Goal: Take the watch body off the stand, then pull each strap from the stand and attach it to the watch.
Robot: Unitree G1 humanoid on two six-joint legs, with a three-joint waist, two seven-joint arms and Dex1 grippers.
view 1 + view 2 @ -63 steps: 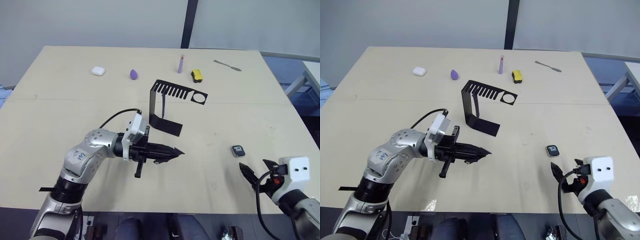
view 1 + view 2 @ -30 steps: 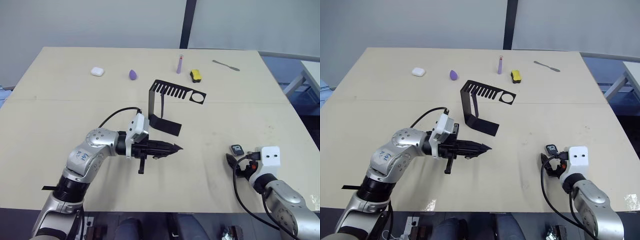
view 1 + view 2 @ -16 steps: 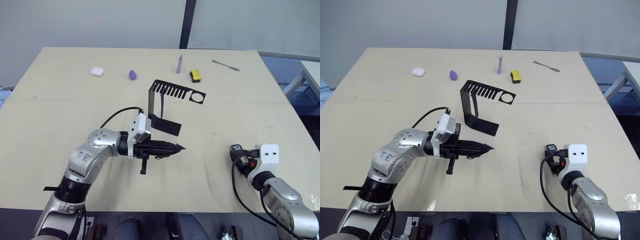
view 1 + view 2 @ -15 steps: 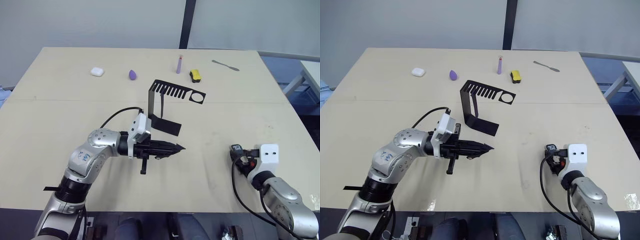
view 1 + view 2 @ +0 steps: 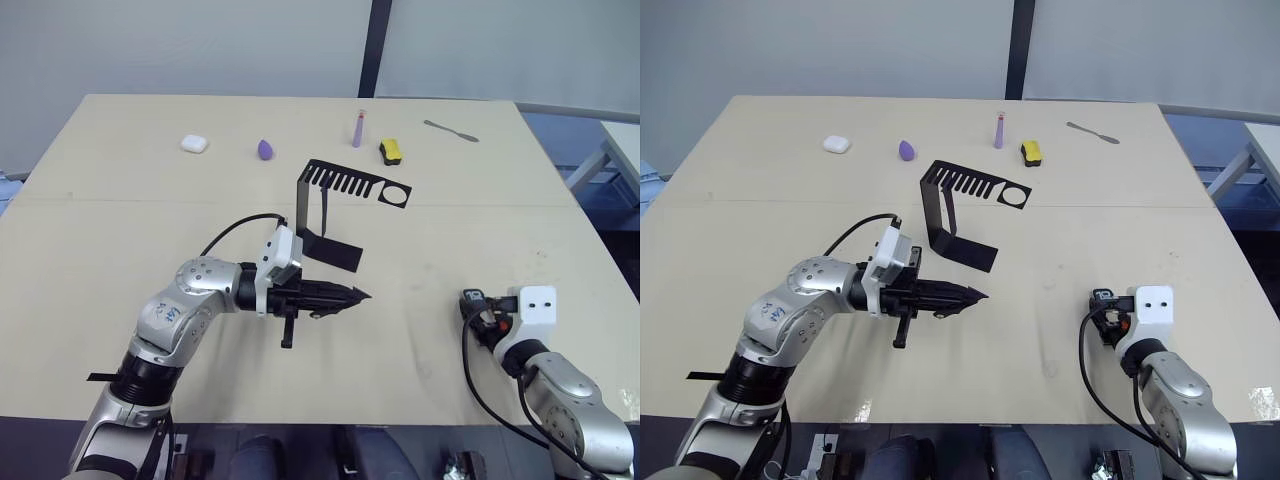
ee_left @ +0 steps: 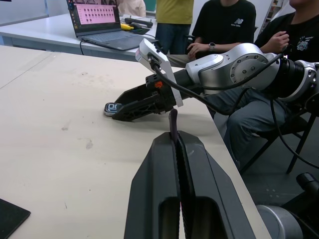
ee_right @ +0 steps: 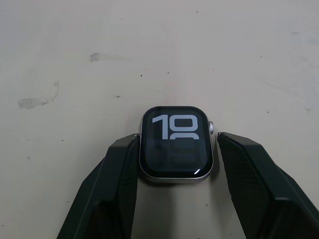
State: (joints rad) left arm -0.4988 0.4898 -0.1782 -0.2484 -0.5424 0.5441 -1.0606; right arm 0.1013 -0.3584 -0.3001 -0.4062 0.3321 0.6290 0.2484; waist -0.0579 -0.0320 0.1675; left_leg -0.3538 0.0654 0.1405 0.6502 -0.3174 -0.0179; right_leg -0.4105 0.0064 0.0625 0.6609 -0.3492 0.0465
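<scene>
Right wrist view: right gripper [image 7: 175, 149] is closed on the watch [image 7: 175, 141] lying flat on the table [image 7: 75, 59], about 4 o'clock from the stand [image 5: 335, 205]. Left gripper [image 6: 175, 149] is pinched on a strap [image 6: 173, 122], probably kept ready for attaching.

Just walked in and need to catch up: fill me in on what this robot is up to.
It is putting a watch together. The left gripper is shut on one dark strap, held off the table near the stand, where another strap hangs. The watch body lies flat on the table, off the stand, and the right gripper has its jaws closed on either side of it.
</scene>
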